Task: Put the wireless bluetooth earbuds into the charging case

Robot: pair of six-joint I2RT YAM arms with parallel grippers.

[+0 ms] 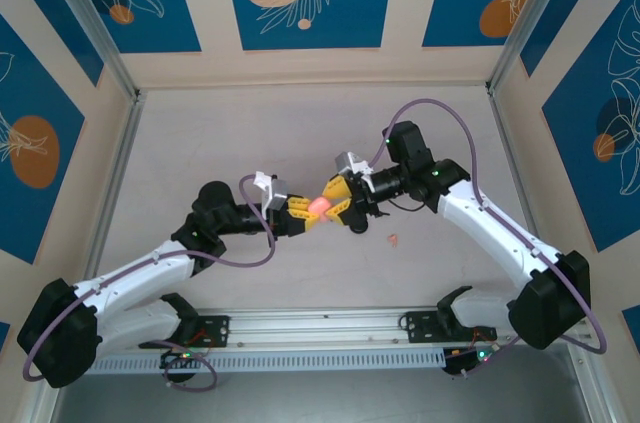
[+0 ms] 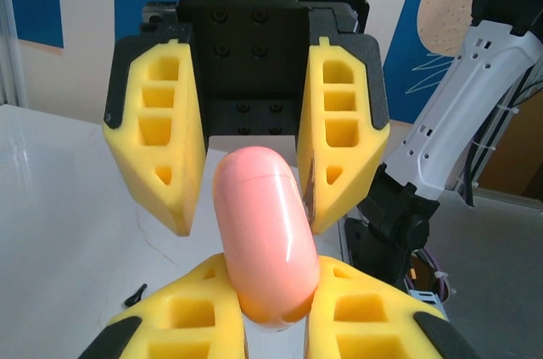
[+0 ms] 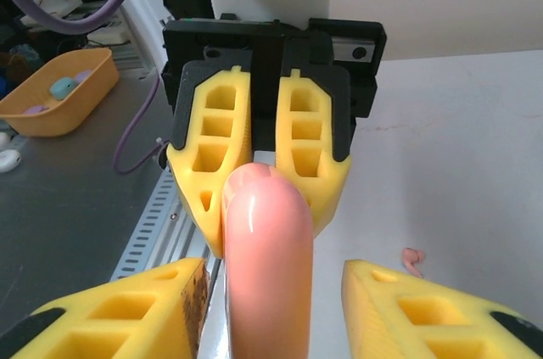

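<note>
Surrounding table (image 1: 200,133) is open; left hand (image 1: 305,211) and right hand (image 1: 338,201) crowd the charging case (image 1: 320,205).

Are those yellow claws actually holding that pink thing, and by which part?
The left claw grips the pink charging case by one end. The right claw straddles the other end with its fingers open, not clamped on it.

The top camera looks steeply down from above and behind, arm bases (image 1: 185,338) at the bottom edge, whole table (image 1: 200,133) in frame; each wrist camera looks closely out over its own yellow fingers (image 2: 365,316), low in frame; all three share the charging case (image 1: 318,205).
</note>
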